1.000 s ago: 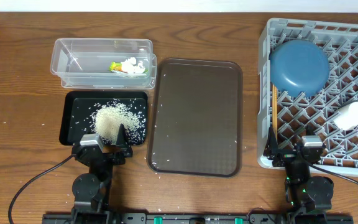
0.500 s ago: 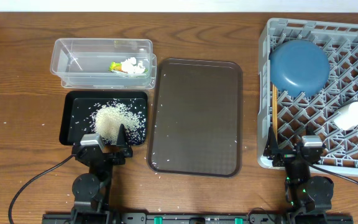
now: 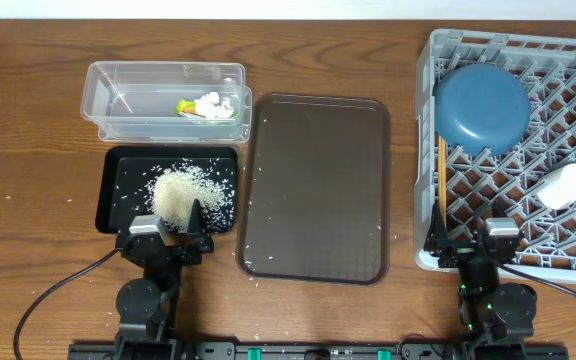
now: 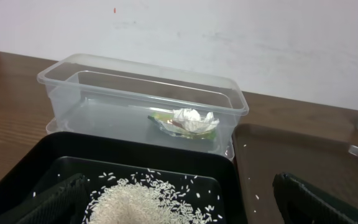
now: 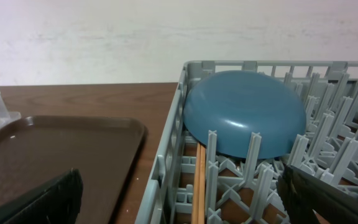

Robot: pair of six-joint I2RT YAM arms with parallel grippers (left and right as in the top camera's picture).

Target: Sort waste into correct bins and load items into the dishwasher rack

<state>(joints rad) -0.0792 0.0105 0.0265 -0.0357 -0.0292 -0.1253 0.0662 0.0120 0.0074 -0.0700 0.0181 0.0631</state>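
Tabletop: brown wood-grain table [image 3: 28,130] with a plain white wall at the far side.
Left gripper: the left gripper [image 3: 168,235] is parked at the near edge of the black tray, jaws spread wide, grasping nothing.
Right gripper: the right gripper [image 3: 471,241] sits at the near edge by the rack's corner, jaws equally wide and empty.
Waste: the snack wrapper [image 3: 185,106] and crumpled tissue [image 3: 211,103] lie together in the clear tub [image 3: 103,70], far left. The rice [image 3: 178,192] is heaped in the black tray [image 3: 113,160], just near of the tub.
Items: the dark-blue dish [image 3: 481,105] leans in the far-left part of the dishwasher rack [image 3: 426,120]. The chopsticks [image 3: 441,175] lie along its left wall, with a white cup [image 3: 566,184] to the right.
Step in hand: sorting looks essentially done, with both arms resting. Only stray grains dot the brown serving tray [image 3: 313,190] and the table.
Doing it well: any last sweep should probably tip the serving tray towards the black tray, since single grains are too fine to pinch.
Materials: thin, glossy, see-through tub, likely light and easily nudged. Matte shallow tray. Grey lattice rack with upright pegs. Smooth, rounded dish. Soft, creased tissue. Slim wooden sticks.
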